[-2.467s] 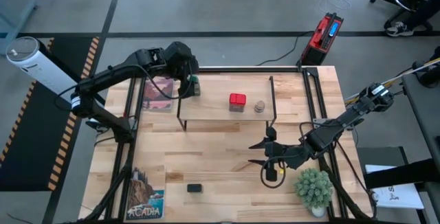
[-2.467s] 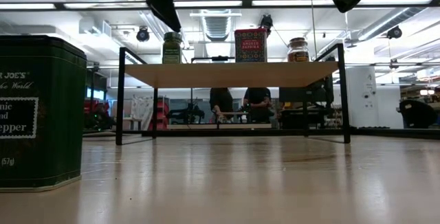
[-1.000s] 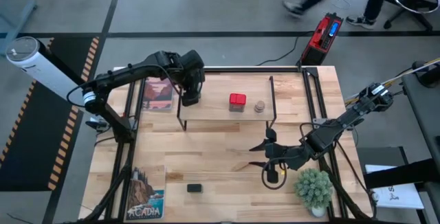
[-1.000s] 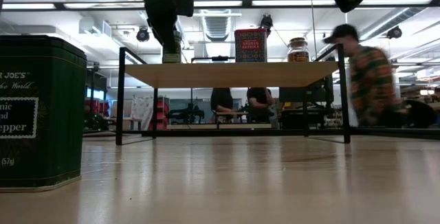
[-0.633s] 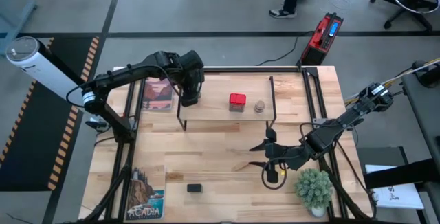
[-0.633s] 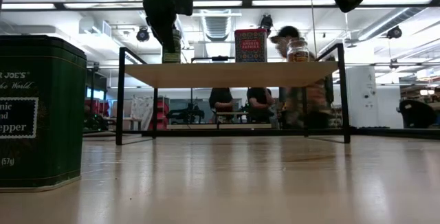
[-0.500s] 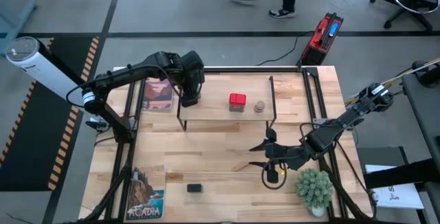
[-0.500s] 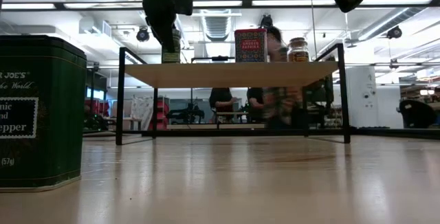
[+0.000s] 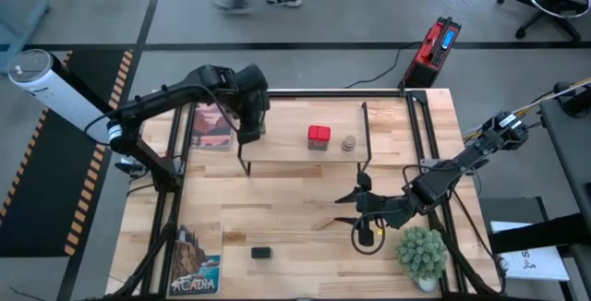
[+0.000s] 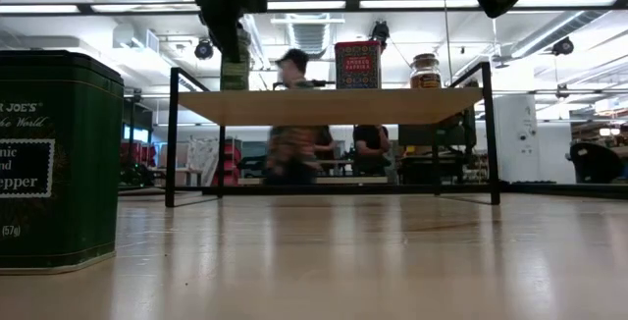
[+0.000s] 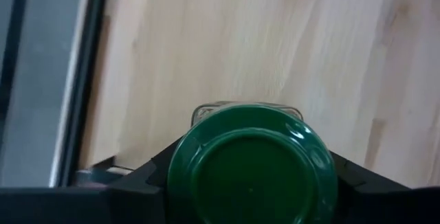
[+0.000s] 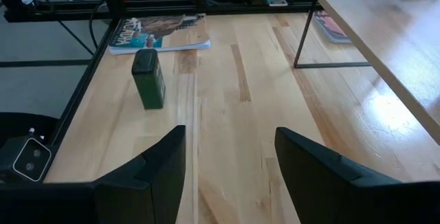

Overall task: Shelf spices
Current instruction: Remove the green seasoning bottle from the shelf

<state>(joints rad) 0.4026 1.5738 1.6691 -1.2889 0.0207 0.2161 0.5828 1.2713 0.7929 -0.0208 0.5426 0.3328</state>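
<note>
L gripper (image 9: pixel 251 121) over the left end of the shelf (image 9: pixel 305 161), fingers (image 11: pixel 148 176) closed on both sides of the green-lidded jar (image 11: pixel 251 162); jar sits btwn them, lid facing the wrist cam. Low view: jar (image 10: pixel 235 73) at shelf-top level, can't tell if touching. Red tin (image 9: pixel 319 136) & small round jar (image 9: pixel 348 142) on shelf. Olive tin (image 9: pixel 261 253) on the table, near front. R gripper (image 9: pixel 353 210) partly open, holding nothing, above table beside the potted plant (image 9: pixel 422 251).

I log: tabletop (image 9: pixel 295 209), light wood planks, smooth, faint sheen. Shelf (image 10: pixel 334 106), pale matt wood on thin black metal legs. Green-lidded jar (image 11: pixel 251 165), glossy lid over clear glass. Dark olive square tin (image 10: pixel 57 158), printed metal, satin.
</note>
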